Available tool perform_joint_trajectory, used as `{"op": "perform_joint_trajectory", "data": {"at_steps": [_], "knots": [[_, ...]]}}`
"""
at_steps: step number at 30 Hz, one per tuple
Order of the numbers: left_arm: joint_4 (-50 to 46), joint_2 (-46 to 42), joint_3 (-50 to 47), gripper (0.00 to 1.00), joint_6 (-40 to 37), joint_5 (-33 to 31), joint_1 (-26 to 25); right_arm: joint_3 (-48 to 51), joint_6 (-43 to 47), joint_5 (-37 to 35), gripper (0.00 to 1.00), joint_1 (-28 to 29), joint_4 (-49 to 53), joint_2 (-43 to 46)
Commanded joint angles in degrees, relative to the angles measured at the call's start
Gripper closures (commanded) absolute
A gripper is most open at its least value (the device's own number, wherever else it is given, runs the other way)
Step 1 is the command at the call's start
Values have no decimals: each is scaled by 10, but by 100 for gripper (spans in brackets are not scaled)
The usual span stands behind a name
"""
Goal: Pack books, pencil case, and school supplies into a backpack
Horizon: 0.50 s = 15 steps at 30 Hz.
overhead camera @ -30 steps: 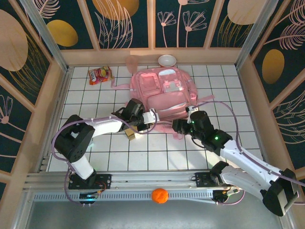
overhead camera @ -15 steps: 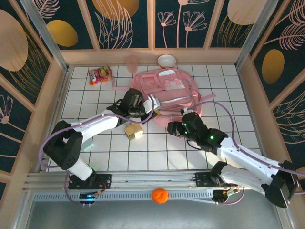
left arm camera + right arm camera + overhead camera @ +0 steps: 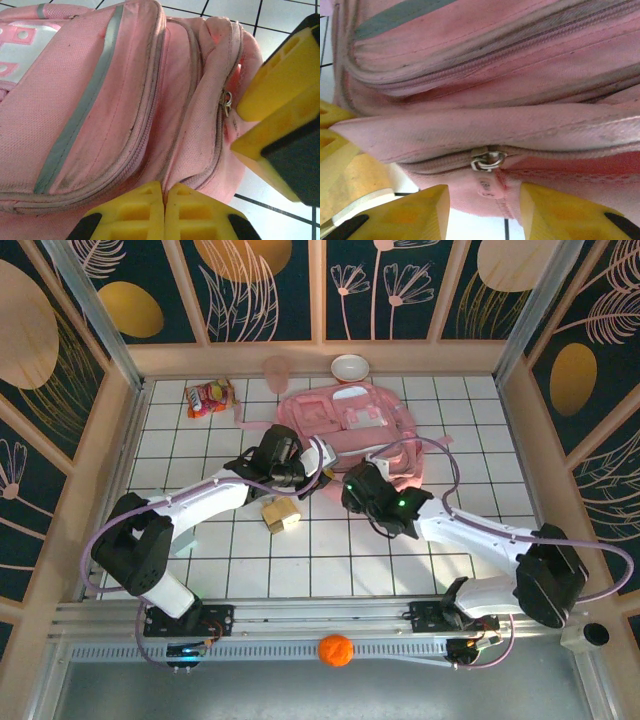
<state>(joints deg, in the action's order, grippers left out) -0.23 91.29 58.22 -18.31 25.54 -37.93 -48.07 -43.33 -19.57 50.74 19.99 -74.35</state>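
Pink backpack (image 3: 350, 430) with a grey stripe; white worktop (image 3: 330, 560) gridded in dark lines; red-and-yellow packet (image 3: 210, 397) at its far-left corner; tan blocks (image 3: 281, 513), perhaps with white.

The light was bright and even, coming from above, with a little glare on the white tabletop (image 3: 350, 570). Close up, the backpack (image 3: 100, 100) looked sharp, but my yellow jaws at the edges were blurred.

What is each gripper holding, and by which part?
The right gripper holds nothing: its open jaws flank the backpack's zipper pull. The left gripper is shut at the backpack's edge; unclear whether on fabric.
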Motion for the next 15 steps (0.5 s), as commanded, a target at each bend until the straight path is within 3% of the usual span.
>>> {"op": "perform_joint_trajectory", "data": {"at_steps": [1, 8, 11, 15], "knots": [[27, -18, 24, 100, 10, 24, 1, -10, -4, -51, 64, -17, 7, 1], [24, -14, 25, 100, 8, 23, 1, -3, -1, -66, 75, -33, 19, 26], [25, -11, 26, 100, 9, 23, 1, -7, -2, -65, 75, -34, 15, 22], [28, -12, 27, 100, 10, 25, 1, -14, 22, -44, 64, -34, -9, -1]]}}
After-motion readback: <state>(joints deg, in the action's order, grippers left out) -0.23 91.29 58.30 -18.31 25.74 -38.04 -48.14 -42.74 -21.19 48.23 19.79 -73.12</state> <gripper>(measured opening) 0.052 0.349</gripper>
